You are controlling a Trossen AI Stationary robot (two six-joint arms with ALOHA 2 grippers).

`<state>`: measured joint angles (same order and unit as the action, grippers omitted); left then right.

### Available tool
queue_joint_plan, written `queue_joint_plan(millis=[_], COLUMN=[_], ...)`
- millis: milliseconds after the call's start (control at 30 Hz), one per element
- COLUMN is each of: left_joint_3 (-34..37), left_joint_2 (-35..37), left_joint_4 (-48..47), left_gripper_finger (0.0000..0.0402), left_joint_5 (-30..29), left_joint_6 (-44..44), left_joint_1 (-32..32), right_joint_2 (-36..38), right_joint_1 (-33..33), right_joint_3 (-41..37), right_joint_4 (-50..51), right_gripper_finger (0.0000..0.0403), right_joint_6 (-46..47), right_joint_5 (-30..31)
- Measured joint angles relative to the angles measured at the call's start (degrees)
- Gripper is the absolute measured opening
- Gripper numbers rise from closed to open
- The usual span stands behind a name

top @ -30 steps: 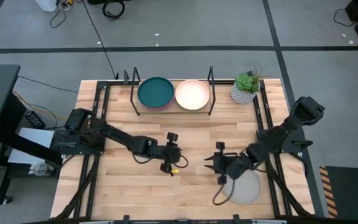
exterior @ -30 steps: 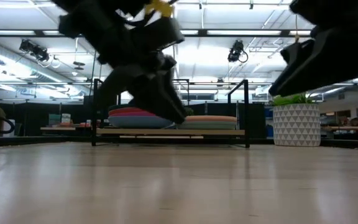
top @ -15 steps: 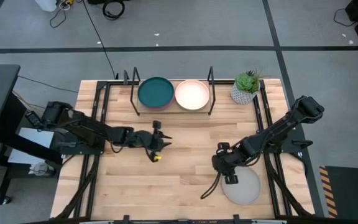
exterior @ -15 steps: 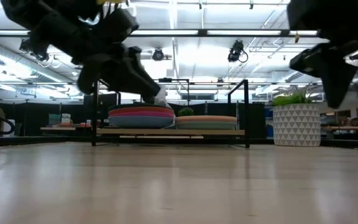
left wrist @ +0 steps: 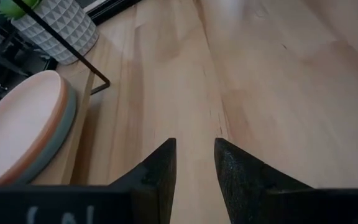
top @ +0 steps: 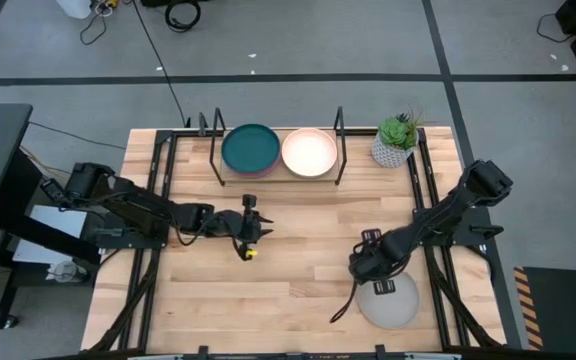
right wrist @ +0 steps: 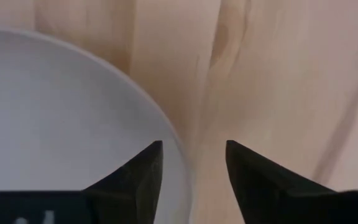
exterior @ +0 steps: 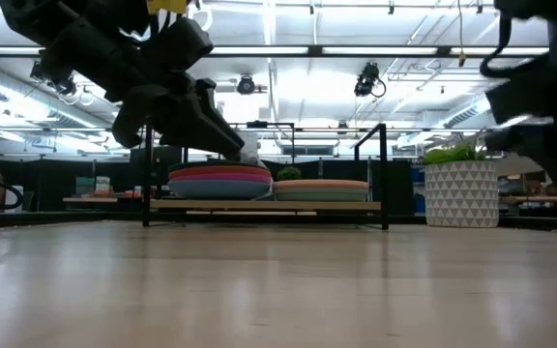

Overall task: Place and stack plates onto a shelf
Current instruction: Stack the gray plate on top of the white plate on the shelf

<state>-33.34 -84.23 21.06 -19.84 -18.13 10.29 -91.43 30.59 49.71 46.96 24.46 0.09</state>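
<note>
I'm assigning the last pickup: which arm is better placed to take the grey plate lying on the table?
Probably the right. The right gripper hangs at the grey plate's edge, fingers open astride its rim in the right wrist view. The left gripper is empty, mid-table, far from that plate.

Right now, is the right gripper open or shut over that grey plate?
Open. In the right wrist view the right gripper shows a clear gap between its two fingers, straddling the rim of the grey plate, which lies flat on the table, not yet gripped.

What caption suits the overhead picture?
Right tool open above the grey plate; teal plate and cream plate top the shelf stacks.
</note>
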Motion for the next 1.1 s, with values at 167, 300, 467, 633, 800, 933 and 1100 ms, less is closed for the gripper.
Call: queue_joint_plan(millis=[167, 300, 467, 633, 800, 933, 1100], left_joint_3=[0.00, 0.00, 0.00, -0.02, -0.07, -0.07, -0.07], left_joint_2=[0.00, 0.00, -0.04, -0.13, -0.15, -2.00, -7.38], left_joint_4=[0.00, -0.01, -0.02, 0.04, 3.65, 7.10, 13.15], left_gripper_finger=[0.0116, 0.0116, 0.0116, 0.0119, 0.0139, 0.0164, 0.0189], left_joint_5=[0.11, 5.80, 12.66, 12.54, 12.57, 11.90, 11.34], left_joint_6=[3.07, 2.56, 0.63, -1.96, -5.07, -12.25, -23.78], left_joint_1=[-0.01, 0.21, 0.25, 0.42, 1.89, 3.99, 5.54], right_joint_2=[-4.15, -4.78, -1.80, 1.21, 3.63, 4.57, 4.48], right_joint_1=[-0.07, -1.23, -5.33, -10.85, -17.21, -21.98, -26.40], right_joint_3=[0.04, 0.26, 0.02, 0.02, 0.00, 0.00, -0.02], right_joint_4=[-0.16, 0.20, 0.22, 0.34, -1.17, -5.22, -9.83], right_gripper_finger=[0.0138, 0.0078, 0.0014, 0.0027, 0.0015, 0.0016, 0.0021], right_joint_6=[-0.81, -1.77, -2.23, 0.64, 4.27, 4.16, 2.71], right_joint_5=[-2.87, -3.50, -3.70, -1.34, -3.61, -8.04, -14.16])
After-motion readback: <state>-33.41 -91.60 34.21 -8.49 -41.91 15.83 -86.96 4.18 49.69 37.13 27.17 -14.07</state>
